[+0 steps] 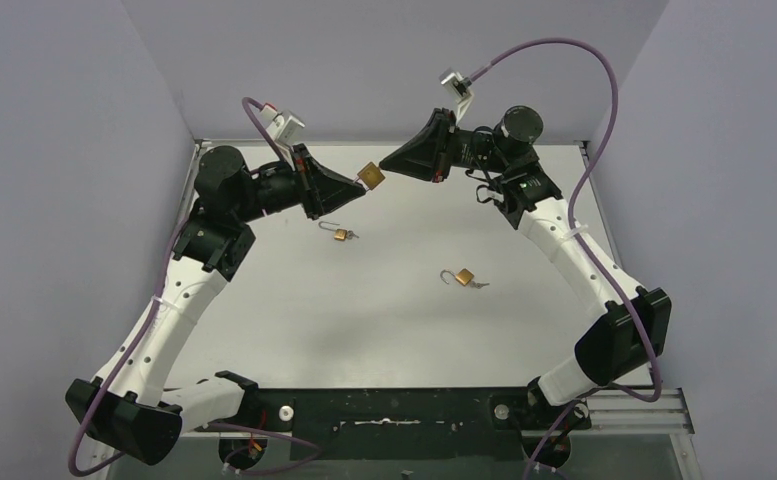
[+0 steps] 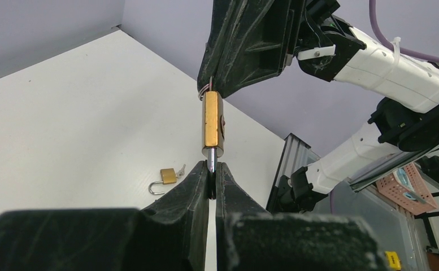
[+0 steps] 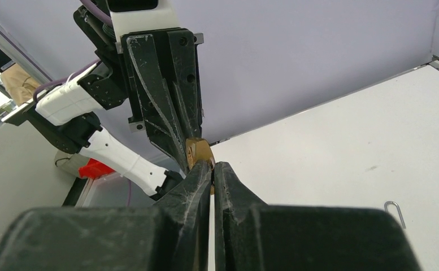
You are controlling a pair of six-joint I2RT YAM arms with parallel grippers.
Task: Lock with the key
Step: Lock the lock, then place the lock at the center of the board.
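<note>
A brass padlock (image 1: 370,177) hangs in the air between both arms, above the back of the table. My left gripper (image 2: 213,166) is shut on its steel shackle (image 2: 212,162), with the brass body (image 2: 212,127) standing up from the fingertips. My right gripper (image 3: 212,165) is shut against the opposite end of the padlock (image 3: 199,151). In the left wrist view, a thin sliver of the key (image 2: 205,91) shows between the right fingertips and the lock body. The rest of the key is hidden.
Two more open brass padlocks with keys lie on the white table (image 1: 394,320), one left of centre (image 1: 341,234) and one at centre right (image 1: 464,277). The first also shows in the left wrist view (image 2: 168,176). Lavender-grey walls close in the back and sides.
</note>
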